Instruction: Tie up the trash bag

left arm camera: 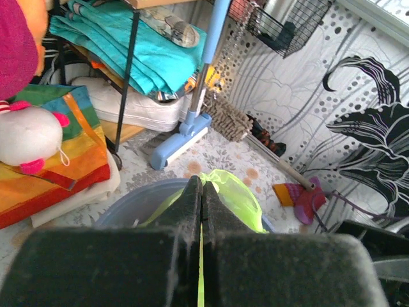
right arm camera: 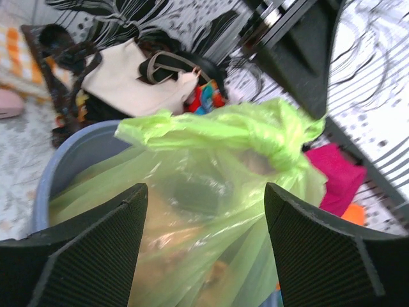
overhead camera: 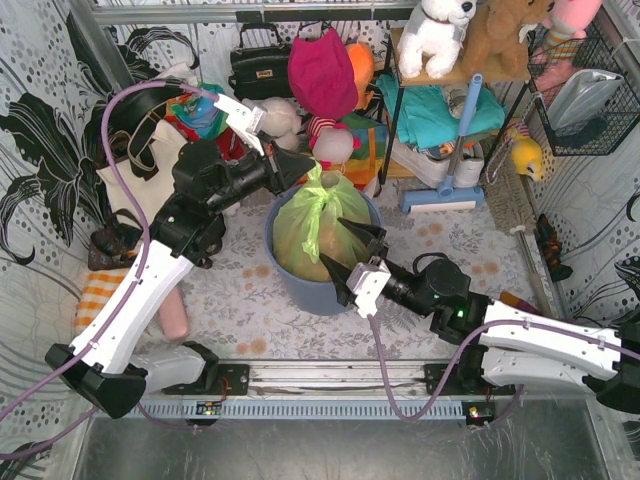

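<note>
From above, we are seeing the trash bag point(overhead camera: 318, 230) sitting in the round blue-grey bin point(overhead camera: 310, 295) on the desk point(overhead camera: 240, 290). The left pincer point(overhead camera: 303, 168) is pinching its gathered top, probably to hold the neck up. The right pincer point(overhead camera: 350, 257) is standing released just beside the bag.

In the left wrist view, the clenched fingers point(left arm camera: 185, 211) are gripping a thin green strip.

In the right wrist view, the wide fingers point(right arm camera: 96, 243) are framing the bag, whose top is looking already knotted.

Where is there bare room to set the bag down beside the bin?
Right of the bin, between mop and right arm; also front-left, between bin and left arm. Behind it is crowded with toys and bags.
</note>
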Controlling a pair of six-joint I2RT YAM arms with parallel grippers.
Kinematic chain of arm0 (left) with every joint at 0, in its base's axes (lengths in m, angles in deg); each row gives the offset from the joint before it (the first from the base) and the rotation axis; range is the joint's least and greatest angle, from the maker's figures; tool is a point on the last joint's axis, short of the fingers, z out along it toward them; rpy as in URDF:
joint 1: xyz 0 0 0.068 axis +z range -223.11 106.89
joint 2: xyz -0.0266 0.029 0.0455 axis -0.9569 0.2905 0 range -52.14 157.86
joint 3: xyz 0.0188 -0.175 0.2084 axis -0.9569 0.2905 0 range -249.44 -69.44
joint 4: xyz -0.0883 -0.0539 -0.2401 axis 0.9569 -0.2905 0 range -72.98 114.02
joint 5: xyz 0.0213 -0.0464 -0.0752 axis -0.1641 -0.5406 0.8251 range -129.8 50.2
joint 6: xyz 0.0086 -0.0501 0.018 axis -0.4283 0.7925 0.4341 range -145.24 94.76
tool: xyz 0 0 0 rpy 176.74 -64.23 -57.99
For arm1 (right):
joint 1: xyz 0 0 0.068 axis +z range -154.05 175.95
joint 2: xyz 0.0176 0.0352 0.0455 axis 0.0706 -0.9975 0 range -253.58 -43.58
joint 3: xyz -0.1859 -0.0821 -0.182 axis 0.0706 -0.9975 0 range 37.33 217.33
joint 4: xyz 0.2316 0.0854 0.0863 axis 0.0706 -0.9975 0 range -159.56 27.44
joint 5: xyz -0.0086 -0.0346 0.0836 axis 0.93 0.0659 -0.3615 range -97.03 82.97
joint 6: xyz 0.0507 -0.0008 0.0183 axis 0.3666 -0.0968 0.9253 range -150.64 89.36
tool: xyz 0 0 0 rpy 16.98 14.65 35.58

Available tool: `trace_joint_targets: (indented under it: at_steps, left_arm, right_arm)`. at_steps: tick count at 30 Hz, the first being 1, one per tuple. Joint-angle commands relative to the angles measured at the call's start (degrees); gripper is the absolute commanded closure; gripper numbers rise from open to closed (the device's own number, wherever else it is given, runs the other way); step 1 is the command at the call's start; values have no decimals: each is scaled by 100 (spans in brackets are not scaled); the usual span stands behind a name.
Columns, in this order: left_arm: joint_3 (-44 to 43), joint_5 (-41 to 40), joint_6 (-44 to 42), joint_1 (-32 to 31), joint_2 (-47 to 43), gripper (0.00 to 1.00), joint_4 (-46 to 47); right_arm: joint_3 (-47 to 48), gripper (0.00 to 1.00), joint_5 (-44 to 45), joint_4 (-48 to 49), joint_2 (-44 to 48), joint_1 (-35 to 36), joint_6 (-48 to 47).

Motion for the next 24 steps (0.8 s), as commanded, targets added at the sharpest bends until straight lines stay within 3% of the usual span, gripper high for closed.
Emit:
trace_joint_targets:
  at_steps: [1, 7, 14, 17, 24]
  left_arm:
    - [-186, 525, 53, 23, 32, 100, 3]
    - [-125, 610, 98, 28, -25, 100, -30]
    - [-116, 677, 98, 29, -45, 100, -45]
    - [-111, 700, 97, 22, -44, 100, -32]
    - [-39, 748, 146, 22, -85, 100, 39]
  right_arm:
    - [-160, 26, -94, 1652, -157, 8, -1159]
    - [-170, 27, -374, 2635, -665, 20, -1800]
    - [29, 33, -734, 2775, -1062, 16, -2141]
    - [130, 39, -743, 2885, -1239, 16, -2263]
    - [229, 61, -576, 3302, -1490, 17, -2426]
